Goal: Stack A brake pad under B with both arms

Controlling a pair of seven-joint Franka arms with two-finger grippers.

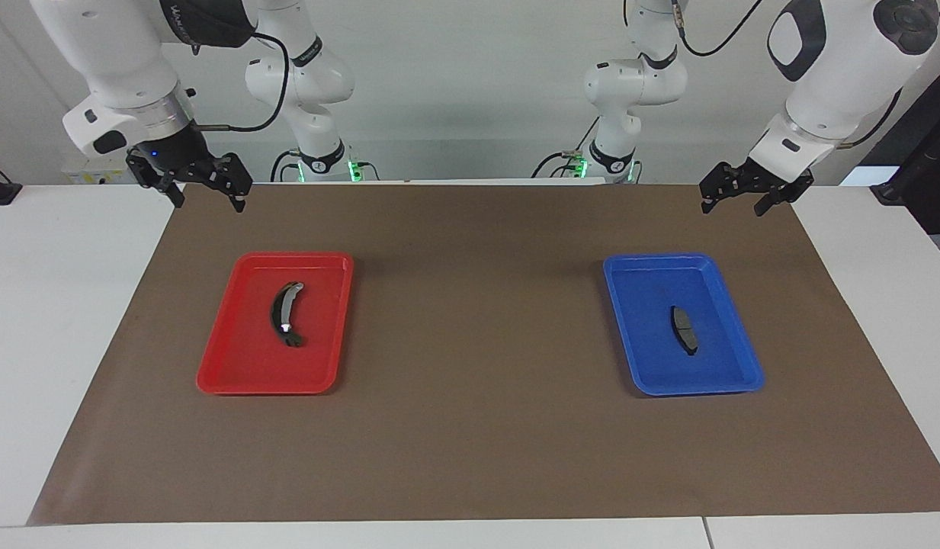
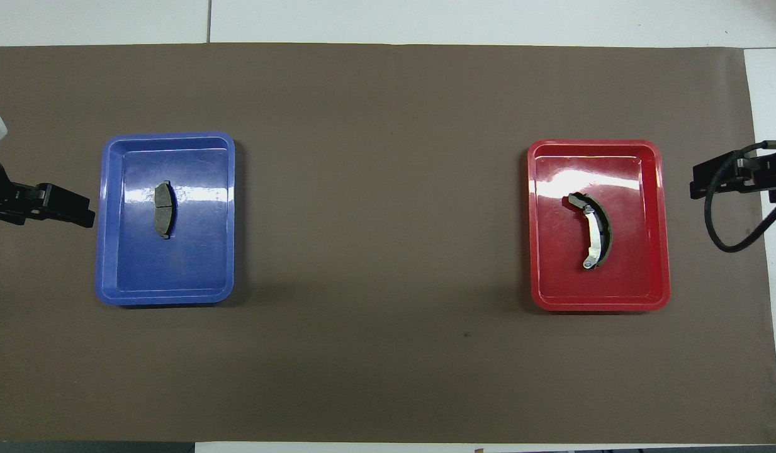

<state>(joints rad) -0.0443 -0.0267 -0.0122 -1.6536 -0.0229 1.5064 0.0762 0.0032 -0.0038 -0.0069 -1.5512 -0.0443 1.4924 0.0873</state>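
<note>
1. Hanging raised over the brown mat's (image 1: 470, 427) edge at the left arm's end of the table, beside the blue tray (image 1: 656, 261): left gripper (image 1: 733, 204), fingers spread apart, holding nothing.
2. Hanging likewise over the mat's edge at the right arm's end, beside the red tray (image 1: 294, 257): right gripper (image 1: 209, 200), fingers apart as well, empty.
3. Lying flat near the middle of the blue tray, clear of every wall: A brake pad (image 1: 684, 329), groove across its middle, long axis running roughly across the line between the robots.
4. Resting near the middle of the red tray, well apart from the pad: B (image 1: 286, 314), arched, light strip showing along its face, white spot toward its farther end.
5. Judging by this layout, nothing stacked yet; both pieces untouched, one per tray, bare mat between the trays.
6. Possible trouble from here:
   - Pinching A across its thin, flat body with too shallow a bite, so losing it on the lift or dragging the tray along.
   - Gripping B off-centre, letting the crescent swing and land crooked.
   - Setting the curved B on the shorter A without centring, so rocking or sliding off.
   - Bringing both arms to one spot together, risking a clash of grippers.
   - Reversing the order, leaving B underneath.
</note>
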